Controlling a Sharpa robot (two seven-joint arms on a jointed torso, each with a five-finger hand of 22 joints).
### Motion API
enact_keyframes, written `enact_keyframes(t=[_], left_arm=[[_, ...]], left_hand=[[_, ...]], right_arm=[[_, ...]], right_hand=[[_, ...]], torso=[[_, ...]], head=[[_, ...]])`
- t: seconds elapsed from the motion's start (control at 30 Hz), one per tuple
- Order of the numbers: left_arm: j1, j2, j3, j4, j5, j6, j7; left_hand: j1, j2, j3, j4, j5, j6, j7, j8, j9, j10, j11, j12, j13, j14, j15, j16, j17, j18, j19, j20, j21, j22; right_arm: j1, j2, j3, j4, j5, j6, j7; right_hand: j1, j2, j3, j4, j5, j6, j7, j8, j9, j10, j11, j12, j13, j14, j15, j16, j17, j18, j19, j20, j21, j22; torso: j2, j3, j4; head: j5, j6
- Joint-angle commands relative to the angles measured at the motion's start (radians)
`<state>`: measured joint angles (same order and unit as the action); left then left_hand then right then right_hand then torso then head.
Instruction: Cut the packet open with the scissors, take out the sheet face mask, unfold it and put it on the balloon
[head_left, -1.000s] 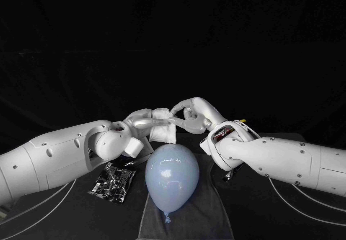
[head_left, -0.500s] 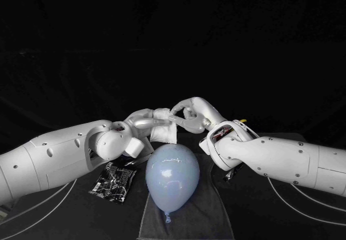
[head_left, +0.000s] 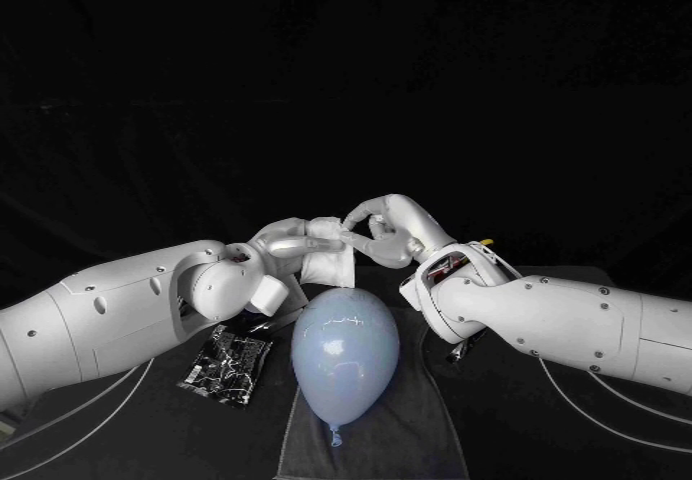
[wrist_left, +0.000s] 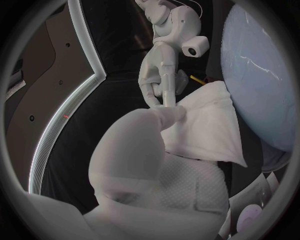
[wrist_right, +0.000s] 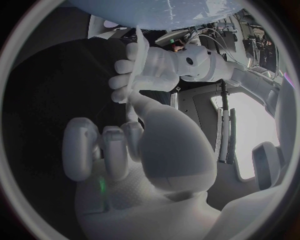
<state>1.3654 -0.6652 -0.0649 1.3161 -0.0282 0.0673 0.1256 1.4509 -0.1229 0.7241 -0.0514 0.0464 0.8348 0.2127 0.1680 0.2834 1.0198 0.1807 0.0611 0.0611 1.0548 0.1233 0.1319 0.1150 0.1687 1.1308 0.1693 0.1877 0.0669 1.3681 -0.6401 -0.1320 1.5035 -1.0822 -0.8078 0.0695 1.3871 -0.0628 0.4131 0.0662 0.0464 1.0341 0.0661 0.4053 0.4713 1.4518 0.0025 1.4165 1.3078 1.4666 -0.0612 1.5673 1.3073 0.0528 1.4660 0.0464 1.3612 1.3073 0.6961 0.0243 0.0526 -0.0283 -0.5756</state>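
Change over last second: almost none. Both hands stay at upper centre of the head view and the sheet mask (head_left: 330, 263) is as folded as before.
Meaning for task: packet (head_left: 225, 366) lies cut and set aside at lower left, so you are in the unfold step, and my judgement is that it has not advanced. No layer has peeled away yet.
Left hand (head_left: 293, 246): part open, holding the mask's upper left part, fingers fairly straight.
Right hand (head_left: 378, 226): fingertips pinching the mask's top corner, right against the left hand's grip.
Mask location: hanging between the two hands, just above the balloon's (head_left: 345, 352) rounded end. I cannot tell whether its lower edge touches it.
Mask axis: long side runs roughly top to bottom of the frame, with the free edge pointing down at the balloon.
Balloon axis: lengthwise up the frame on the dark cloth (head_left: 423, 442), knot toward the bottom edge, blunt end toward the hands.
Note to you: expect to draw the hands apart sideways to open the fold.
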Motion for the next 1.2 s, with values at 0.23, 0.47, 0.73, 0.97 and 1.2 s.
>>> enact_keyframes(t=[0.23, 0.47, 0.73, 0.97, 1.2], left_arm=[[0.001, -0.004, 0.001, 0.005, -0.009, 0.069, 0.018], [0.001, -0.009, 0.001, 0.005, -0.012, 0.093, 0.018], [0.001, -0.017, 0.001, -0.002, 0.026, 0.078, 0.016], [0.001, -0.019, 0.001, -0.012, 0.049, 0.043, 0.012], [0.001, -0.016, 0.001, -0.017, 0.054, 0.020, 0.007]], left_hand=[[-0.121, -0.095, -0.154, 0.044, 0.002, -0.033, 0.042, -0.017, -0.010, -0.051, 0.022, 0.000, 0.001, -0.052, 0.033, -0.035, -0.008, -0.018, -0.104, 0.047, -0.068, -0.004], [-0.150, -0.094, -0.345, 0.118, 0.002, -0.025, 0.049, -0.010, -0.011, -0.052, 0.024, 0.003, 0.003, -0.053, 0.037, -0.041, -0.002, 0.017, -0.108, 0.086, -0.093, -0.002], [-0.221, 0.030, -0.662, 0.346, 0.002, 0.005, 0.053, 0.007, -0.013, -0.039, 0.026, 0.003, 0.003, -0.043, 0.035, -0.043, 0.007, 0.017, -0.095, 0.086, -0.106, -0.002], [-0.316, 0.140, -0.716, 0.346, 0.001, 0.035, 0.048, 0.027, -0.013, -0.034, 0.023, 0.004, 0.003, -0.040, 0.034, -0.046, 0.011, 0.017, -0.092, 0.085, -0.111, -0.002], [-0.309, 0.188, -0.727, 0.345, 0.002, 0.059, 0.041, 0.041, -0.012, -0.031, 0.019, 0.003, 0.003, -0.040, 0.034, -0.050, 0.011, 0.017, -0.107, 0.088, -0.119, -0.003]], right_arm=[[-0.001, -0.003, 0.001, -0.006, -0.021, -0.016, -0.003], [-0.001, -0.004, 0.001, -0.013, -0.046, -0.009, -0.011], [-0.001, -0.010, 0.001, -0.013, -0.136, 0.025, -0.016], [-0.001, -0.015, 0.001, -0.002, -0.194, 0.049, -0.016], [-0.001, -0.014, 0.001, -0.002, -0.212, 0.042, -0.019]], right_hand=[[0.005, 0.004, 0.010, -0.004, 0.002, 0.000, -0.005, 0.006, 0.002, 0.028, -0.014, 0.006, 0.143, 0.104, -0.009, 0.003, 0.264, -0.014, 0.039, -0.008, 0.014, 0.213], [0.005, 0.005, 0.012, -0.005, 0.002, -0.001, -0.005, 0.007, 0.003, 0.027, -0.014, 0.004, 0.142, 0.104, -0.009, 0.003, 0.264, -0.015, 0.040, -0.008, 0.015, 0.214], [0.004, 0.004, 0.013, -0.006, 0.003, -0.001, -0.005, 0.008, 0.003, 0.029, -0.014, 0.007, 0.144, 0.104, -0.009, 0.003, 0.264, -0.015, 0.041, -0.008, 0.020, 0.215], [0.004, 0.004, 0.013, -0.006, 0.003, -0.001, -0.005, 0.009, 0.004, 0.029, -0.014, 0.007, 0.144, 0.104, -0.009, 0.003, 0.264, -0.016, 0.041, -0.008, 0.020, 0.215], [0.004, 0.004, 0.013, -0.006, 0.003, -0.001, -0.005, 0.009, 0.004, 0.029, -0.014, 0.007, 0.144, 0.104, -0.009, 0.003, 0.264, -0.016, 0.041, -0.008, 0.020, 0.215]], torso=[[0.000, -0.0002, 0.0003], [0.001, -0.0009, 0.0001], [0.000, -0.0004, 0.0011], [0.000, -0.0001, 0.0001], [0.001, 0.0003, 0.0009]], head=[[-0.002, 0.001], [-0.004, 0.002], [-0.003, 0.002], [-0.001, 0.003], [0.000, 0.003]])
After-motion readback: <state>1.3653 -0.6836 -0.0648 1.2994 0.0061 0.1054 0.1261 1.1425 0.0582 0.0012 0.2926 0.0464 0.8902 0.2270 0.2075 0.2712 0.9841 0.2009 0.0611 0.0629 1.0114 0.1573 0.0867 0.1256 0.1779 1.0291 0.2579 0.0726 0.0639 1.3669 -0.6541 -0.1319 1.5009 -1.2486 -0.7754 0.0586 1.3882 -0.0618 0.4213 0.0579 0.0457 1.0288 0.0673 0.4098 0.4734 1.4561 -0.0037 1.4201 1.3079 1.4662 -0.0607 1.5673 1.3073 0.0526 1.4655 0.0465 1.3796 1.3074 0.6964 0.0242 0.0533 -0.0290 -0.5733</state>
